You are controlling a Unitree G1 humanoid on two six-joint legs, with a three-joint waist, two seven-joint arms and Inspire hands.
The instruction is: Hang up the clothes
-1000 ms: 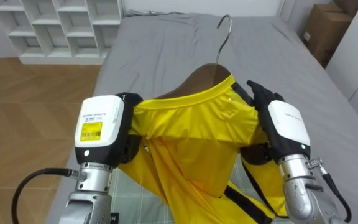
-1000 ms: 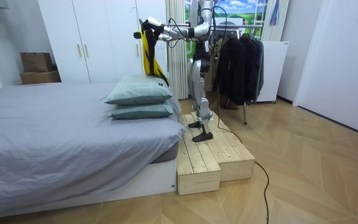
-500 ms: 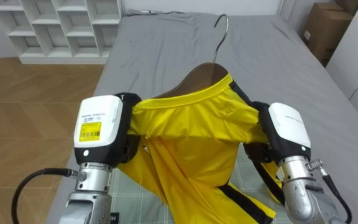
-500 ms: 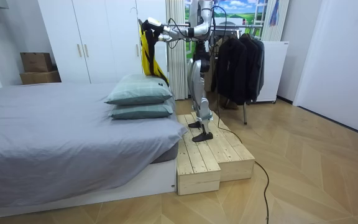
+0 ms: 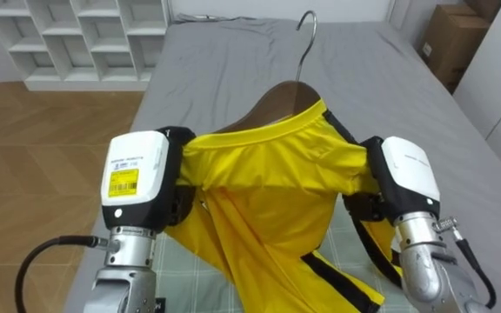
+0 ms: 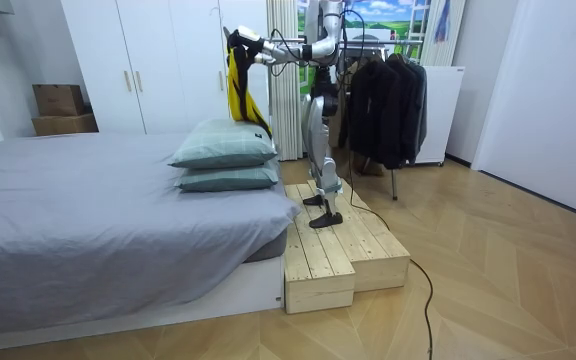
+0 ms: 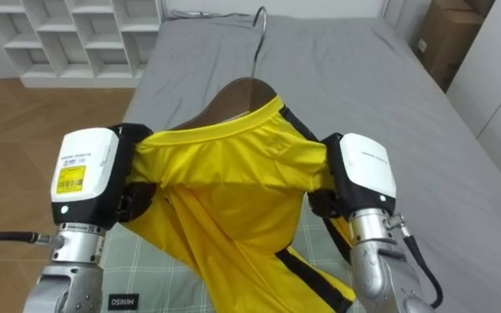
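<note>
Left hand (image 5: 136,178) sits at the left shoulder of the hanger (image 5: 278,97), pushed into the yellow shirt (image 5: 268,178), and the right hand (image 5: 407,174) mirrors it at the hanger's right shoulder. Both are buried in cloth, the left clamped on it; whether the right is clamped or just propping, I cannot tell. The shirt is draped over the hanger, its opening stretched wide, the metal hook (image 5: 306,30) poking up free, and that spread looks meant to seat the shoulders squarely. Below the hanger lies the bed (image 5: 233,52). Dark coats (image 6: 383,95) hang beyond the robot on a rack, likely where this one goes once it's seated.
</note>
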